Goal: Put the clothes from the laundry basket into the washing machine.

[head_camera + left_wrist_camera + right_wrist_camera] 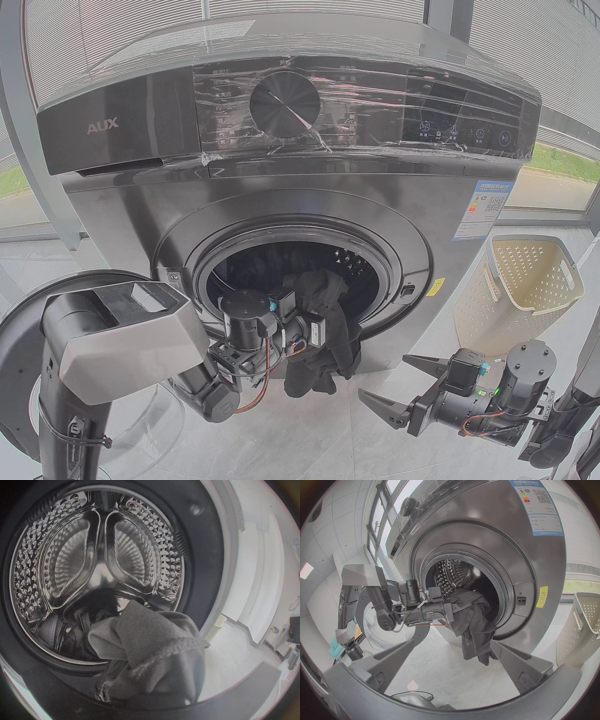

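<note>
Garment [330, 350] hangs off ur L gripper [317, 295] at washing machine [387, 206] mouth, grip hidden, can't tell; R gripper [384, 375] spread wide, empty.

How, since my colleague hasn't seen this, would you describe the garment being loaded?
Start at the grey washing machine. At its round opening hangs a black garment. Unlike the dark clothes lying inside the drum, it spills over the rim and down the front.

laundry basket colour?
Laundry basket: cream, with perforated walls. Clearest in the head view.
</note>
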### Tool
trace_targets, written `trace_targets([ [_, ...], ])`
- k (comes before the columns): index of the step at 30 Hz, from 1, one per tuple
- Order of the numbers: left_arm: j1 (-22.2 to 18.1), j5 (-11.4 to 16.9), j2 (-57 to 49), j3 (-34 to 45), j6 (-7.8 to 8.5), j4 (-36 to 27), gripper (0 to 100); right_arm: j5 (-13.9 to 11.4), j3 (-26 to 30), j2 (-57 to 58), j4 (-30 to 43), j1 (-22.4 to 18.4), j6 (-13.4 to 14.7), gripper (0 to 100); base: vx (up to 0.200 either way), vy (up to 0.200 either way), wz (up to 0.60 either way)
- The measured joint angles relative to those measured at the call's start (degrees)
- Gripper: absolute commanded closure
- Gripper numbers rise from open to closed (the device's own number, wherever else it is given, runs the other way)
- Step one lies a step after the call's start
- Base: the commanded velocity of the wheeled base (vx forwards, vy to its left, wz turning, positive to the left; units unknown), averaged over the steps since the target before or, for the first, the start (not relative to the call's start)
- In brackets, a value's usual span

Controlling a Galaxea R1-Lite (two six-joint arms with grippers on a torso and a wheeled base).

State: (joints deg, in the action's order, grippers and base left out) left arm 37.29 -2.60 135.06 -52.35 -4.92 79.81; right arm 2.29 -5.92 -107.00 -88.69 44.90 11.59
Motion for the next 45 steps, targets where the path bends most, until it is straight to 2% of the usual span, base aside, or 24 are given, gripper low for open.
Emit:
trace_targets([
  [6, -1.55, -1.45, 3.22, -9.51, -0.05, -7.47, 100, 0.0, 0.09, -0.26, 0.01, 0.06, 0.0, 0, 0.0, 0.0, 0.0],
  [14, -2.97, -3.64, 9.13, -21.8, 0.3, -12.67, 100, 0.05, 0.2, -0.59, 0.0, 0.5, -0.05, 0, 0.0, 0.0, 0.0],
  [28, -7.25, -8.57, 17.48, -51.18, 0.26, -28.6, 100, 0.06, 0.37, -0.78, 0.01, 0.8, -0.07, 0, 0.0, 0.0, 0.0],
  [32, -8.46, -9.19, 18.47, -55.04, 0.2, -31.26, 100, 0.09, 0.41, -0.8, 0.01, 0.85, -0.07, 0, 0.0, 0.0, 0.0],
  [33, -8.69, -9.3, 18.55, -55.21, 0.17, -31.26, 0, 0.09, 0.41, -0.83, 0.0, 0.85, -0.07, 0, 0.0, 0.0, 0.0],
  [40, -9.42, -9.5, 17.53, -52.72, -0.35, -31.7, 0, 0.06, 0.45, -1.07, -0.02, 0.88, -0.07, 0, 0.0, 0.0, 0.0],
  [45, -9.13, -8.64, 13.64, -45.08, -0.57, -36.05, 0, 0.09, 0.48, -1.07, -0.05, 0.88, -0.07, 0, 0.0, 0.0, 0.0],
])
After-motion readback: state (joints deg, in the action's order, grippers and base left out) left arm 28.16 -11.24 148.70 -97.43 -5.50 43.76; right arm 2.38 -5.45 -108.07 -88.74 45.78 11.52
